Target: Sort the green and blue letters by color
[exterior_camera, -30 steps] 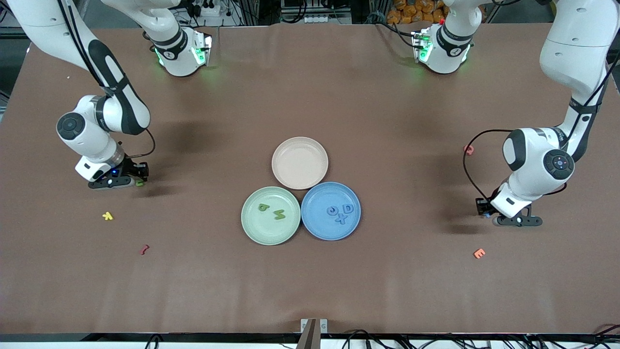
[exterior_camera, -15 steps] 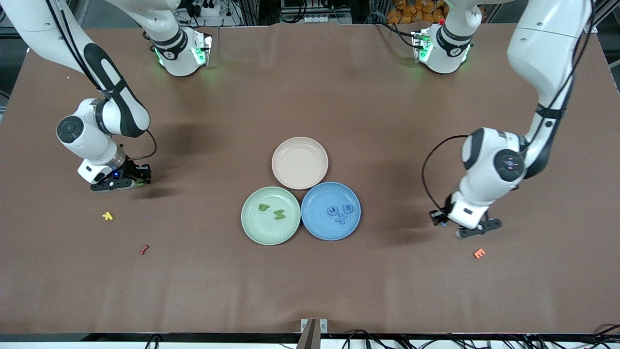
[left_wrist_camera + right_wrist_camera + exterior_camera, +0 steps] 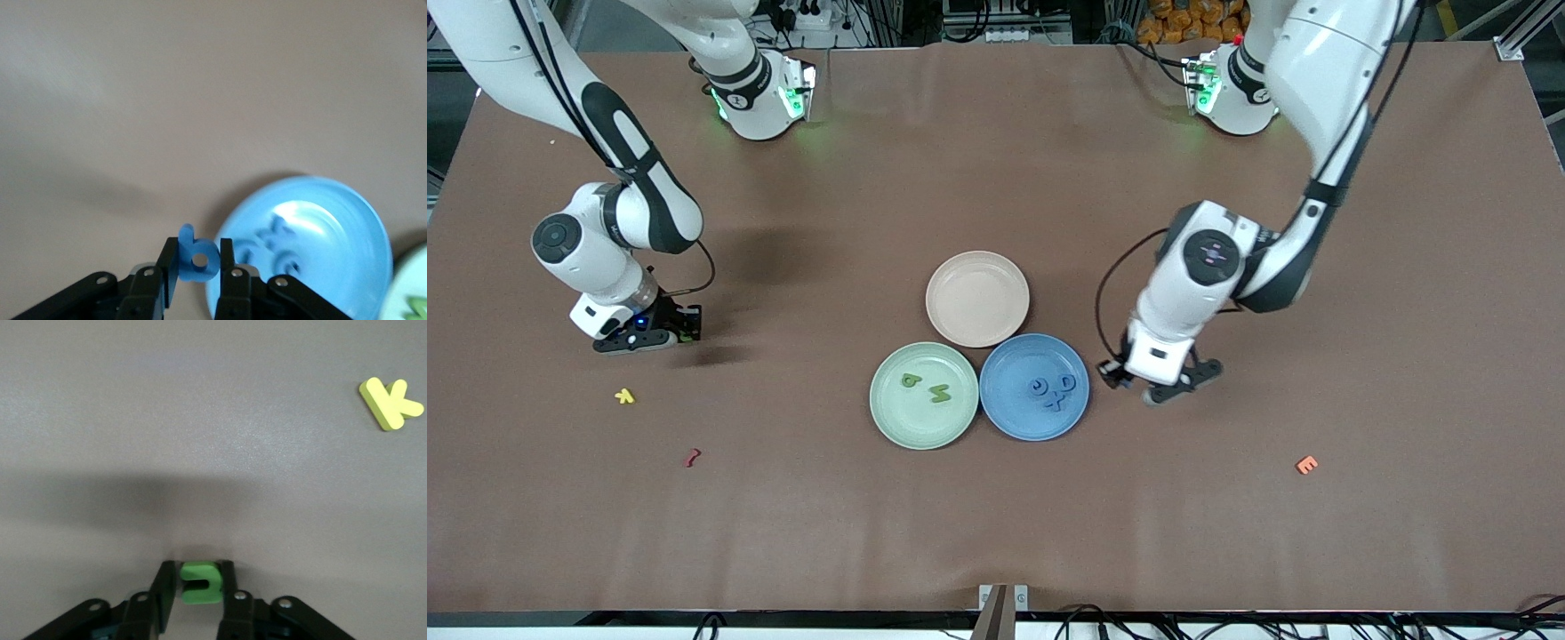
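My left gripper (image 3: 1172,388) hangs just beside the blue plate (image 3: 1014,418), toward the left arm's end of the table. In the left wrist view this gripper (image 3: 197,245) is shut on a blue P-shaped letter (image 3: 200,261). Three blue letters (image 3: 1055,391) lie in the blue plate (image 3: 353,273). The green plate (image 3: 885,418) holds two green letters (image 3: 910,380) (image 3: 940,392). My right gripper (image 3: 685,333) is low at the table toward the right arm's end. Its fingers (image 3: 200,568) are closing on a small green U letter (image 3: 201,583).
An empty beige plate (image 3: 977,299) touches both coloured plates, farther from the camera. A yellow letter (image 3: 624,396) (image 3: 389,403) and a dark red letter (image 3: 691,458) lie near the right gripper. An orange E (image 3: 1306,464) lies toward the left arm's end.
The left arm has swung from its end of the table to beside the blue plate, carrying the blue letter. The right gripper's fingers have closed in on the green U.
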Motion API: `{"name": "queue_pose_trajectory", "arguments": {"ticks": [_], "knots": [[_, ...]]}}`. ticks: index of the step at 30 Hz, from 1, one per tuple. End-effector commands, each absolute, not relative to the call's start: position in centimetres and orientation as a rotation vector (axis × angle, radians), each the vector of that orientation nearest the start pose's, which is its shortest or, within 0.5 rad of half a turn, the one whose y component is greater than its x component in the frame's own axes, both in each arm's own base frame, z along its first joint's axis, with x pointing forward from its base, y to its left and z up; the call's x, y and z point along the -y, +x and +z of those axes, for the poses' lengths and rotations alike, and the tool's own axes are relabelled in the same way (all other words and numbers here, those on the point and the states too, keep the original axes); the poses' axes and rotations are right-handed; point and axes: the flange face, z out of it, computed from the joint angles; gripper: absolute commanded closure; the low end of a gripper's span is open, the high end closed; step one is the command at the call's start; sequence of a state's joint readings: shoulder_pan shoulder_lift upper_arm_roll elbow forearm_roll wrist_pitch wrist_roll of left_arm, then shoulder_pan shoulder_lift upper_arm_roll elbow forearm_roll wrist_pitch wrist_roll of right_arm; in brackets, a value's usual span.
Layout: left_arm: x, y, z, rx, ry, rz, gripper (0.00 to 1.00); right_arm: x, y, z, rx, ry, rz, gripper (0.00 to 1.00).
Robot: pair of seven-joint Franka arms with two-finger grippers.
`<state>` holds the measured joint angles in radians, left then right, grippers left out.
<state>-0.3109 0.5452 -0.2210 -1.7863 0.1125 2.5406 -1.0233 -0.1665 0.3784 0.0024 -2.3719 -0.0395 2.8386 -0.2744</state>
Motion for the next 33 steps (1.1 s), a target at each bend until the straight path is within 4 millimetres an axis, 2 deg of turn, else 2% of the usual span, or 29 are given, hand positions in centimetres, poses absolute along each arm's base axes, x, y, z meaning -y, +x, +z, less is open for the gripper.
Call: {"name": "queue_pose_trajectory", "arguments": {"ticks": [1, 4, 8, 12, 13, 14, 15, 16, 18, 22, 29, 31, 33], "knots": [[37.4, 57.6, 26.9, 0.757, -3.223, -0.204, 1.0, 8.5, 51.0, 17.0, 0.246, -3.154, -0.151, 0.78], [39.3, 57.1, 26.8, 0.76, -3.233, -0.202, 1.0, 8.6, 51.0, 17.0, 0.241, -3.153, -0.148, 0.88], [41.6, 56.3, 25.7, 0.751, -3.241, -0.181, 1.0, 8.2, 51.1, 17.1, 0.236, -3.153, -0.151, 1.0], [43.6, 55.4, 25.0, 0.731, -3.249, -0.172, 1.0, 7.9, 51.2, 17.5, 0.219, -3.151, -0.155, 1.0], [43.9, 55.2, 25.1, 0.727, -3.252, -0.172, 0.8, 7.7, 51.2, 17.6, 0.211, -3.151, -0.155, 1.0], [44.0, 55.1, 25.0, 0.71, -3.252, -0.175, 0.41, 7.5, 51.4, 17.9, 0.196, -3.151, -0.165, 1.0], [44.2, 54.9, 24.9, 0.695, -3.253, -0.177, 0.08, 7.3, 51.5, 18.0, 0.179, -3.151, -0.167, 1.0], [44.8, 54.4, 24.8, 0.647, -3.251, -0.192, 0.0, 6.6, 51.7, 18.3, 0.168, -3.148, -0.178, 1.0], [45.3, 53.8, 24.5, 0.555, -3.229, -0.242, 0.0, 5.1, 52.1, 18.8, 0.138, -3.137, -0.188, 1.0], [44.4, 53.7, 23.8, 0.43, -3.139, -0.273, 0.0, 2.3, 53.1, 20.0, 0.042, -3.115, -0.176, 1.0], [43.0, 54.7, 24.8, 0.419, -3.12, -0.292, 0.0, -4.7, 55.3, 22.4, -0.138, -3.06, -0.136, 1.0], [41.7, 55.5, 25.5, 0.407, -3.117, -0.305, 0.0, -6.7, 55.7, 23.0, -0.183, -3.053, -0.116, 1.0], [39.2, 56.8, 26.1, 0.352, -3.106, -0.304, 0.0, -8.9, 55.9, 23.6, -0.219, -3.05, -0.106, 1.0]]}}
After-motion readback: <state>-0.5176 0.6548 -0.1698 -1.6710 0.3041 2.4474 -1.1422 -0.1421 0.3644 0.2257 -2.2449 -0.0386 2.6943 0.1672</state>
